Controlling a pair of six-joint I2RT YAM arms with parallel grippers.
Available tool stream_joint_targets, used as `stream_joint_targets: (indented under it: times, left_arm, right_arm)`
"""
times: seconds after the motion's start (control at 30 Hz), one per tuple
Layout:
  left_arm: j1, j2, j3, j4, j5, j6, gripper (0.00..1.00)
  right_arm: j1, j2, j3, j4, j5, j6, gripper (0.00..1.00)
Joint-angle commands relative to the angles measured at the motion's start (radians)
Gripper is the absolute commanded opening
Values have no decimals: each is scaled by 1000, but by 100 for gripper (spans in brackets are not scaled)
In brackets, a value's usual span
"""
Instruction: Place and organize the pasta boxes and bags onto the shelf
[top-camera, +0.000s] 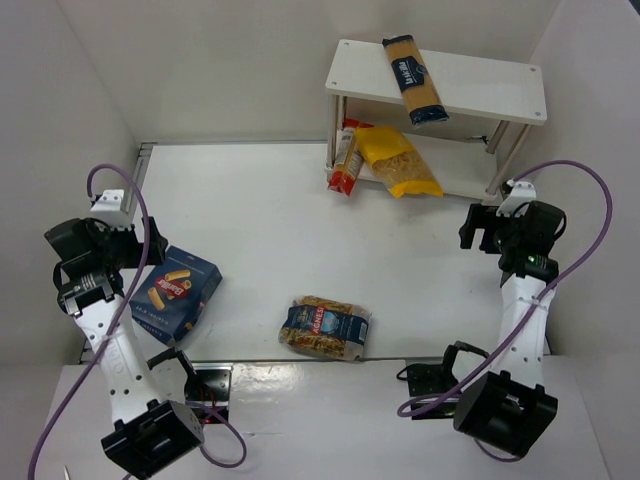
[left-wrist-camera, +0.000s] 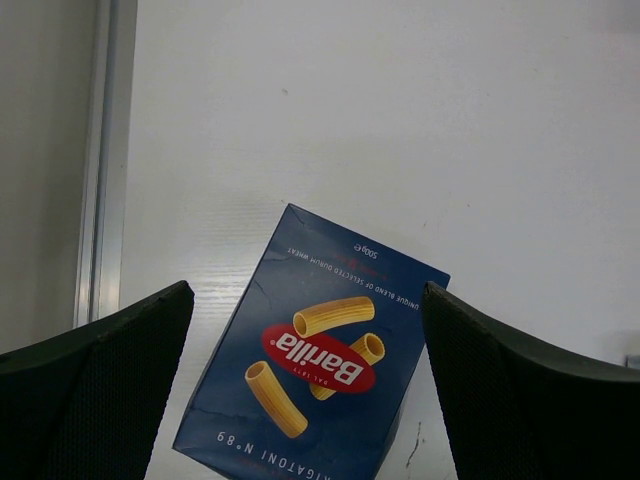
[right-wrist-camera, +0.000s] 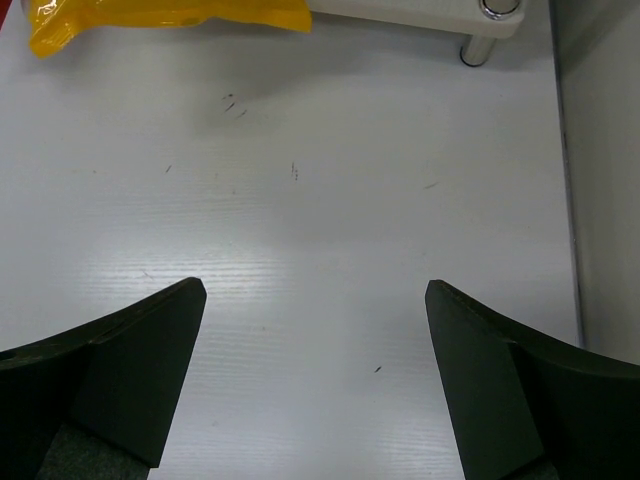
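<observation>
The dark blue box with the red oval logo (top-camera: 176, 291) lies flat on the table at the left; it also shows at the lower middle of the left wrist view (left-wrist-camera: 315, 365). My left gripper (top-camera: 108, 245) (left-wrist-camera: 310, 300) hovers above it, open and empty. The clear blue-labelled bag (top-camera: 325, 327) lies at front centre. The white shelf (top-camera: 500, 95) stands at the back right. The long spaghetti packet (top-camera: 413, 78) lies on its top tier. The yellow bag (top-camera: 398, 160) (right-wrist-camera: 160, 15) lies on the lower tier, and the narrow red-white packet (top-camera: 347, 160) leans at its left end. My right gripper (top-camera: 487, 228) (right-wrist-camera: 315, 290) is open and empty over bare table.
White walls close in the table on the left, back and right. A metal rail (left-wrist-camera: 105, 160) runs along the table's left edge. A silver shelf leg (right-wrist-camera: 480, 45) stands ahead of the right gripper.
</observation>
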Motion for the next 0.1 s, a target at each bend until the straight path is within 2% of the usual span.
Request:
stream_joint_targets:
  times: [0.0,0.07]
  left_arm:
    - [5,4,-5,33,12,-4,100]
    - [5,4,-5,33,12,-4,100]
  right_arm:
    - [-4,11,6,11,-18,5,99]
    - [-4,23,15,11,-18,-4,99]
